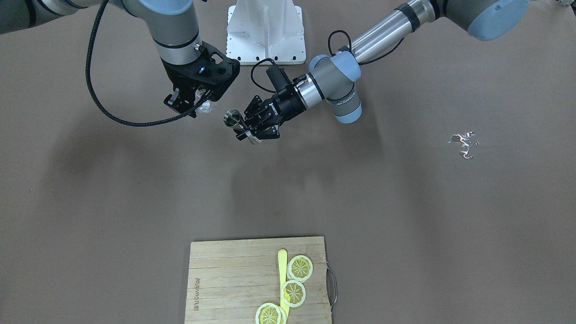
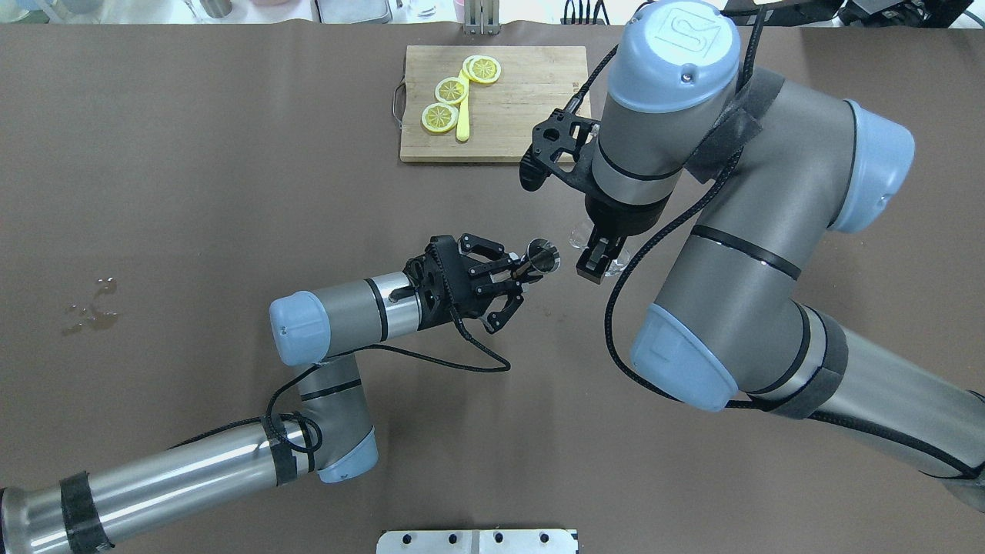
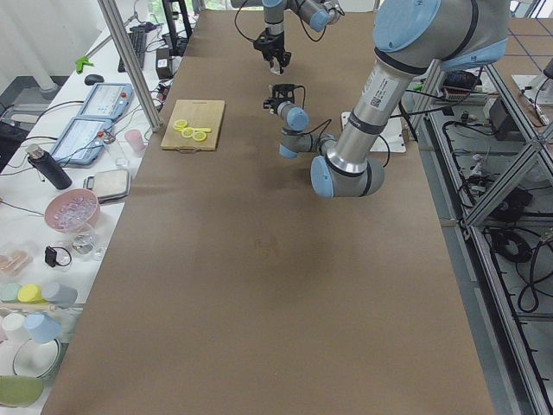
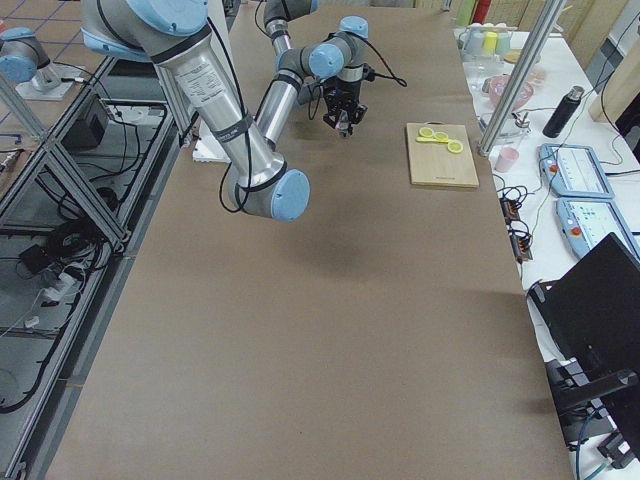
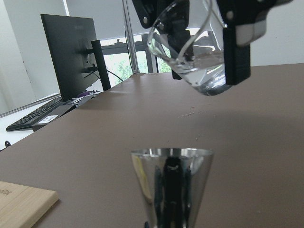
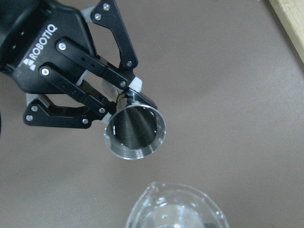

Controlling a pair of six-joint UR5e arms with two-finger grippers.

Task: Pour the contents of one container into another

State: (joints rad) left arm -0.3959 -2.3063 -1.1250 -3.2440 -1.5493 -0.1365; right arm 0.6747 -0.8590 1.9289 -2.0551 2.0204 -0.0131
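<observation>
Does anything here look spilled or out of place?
Yes. A small puddle of clear liquid lies on the table, out on the left arm's side. It is well apart from the metal jigger in the left gripper and the glass cup in the right gripper. Nothing else stands out.

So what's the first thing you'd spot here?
Two robot arms meet over the middle of the table: the left gripper holds a shiny metal jigger, and the right gripper tilts a clear glass cup of liquid close by. On the table's far side, lemon slices lie on a wooden cutting board.
</observation>
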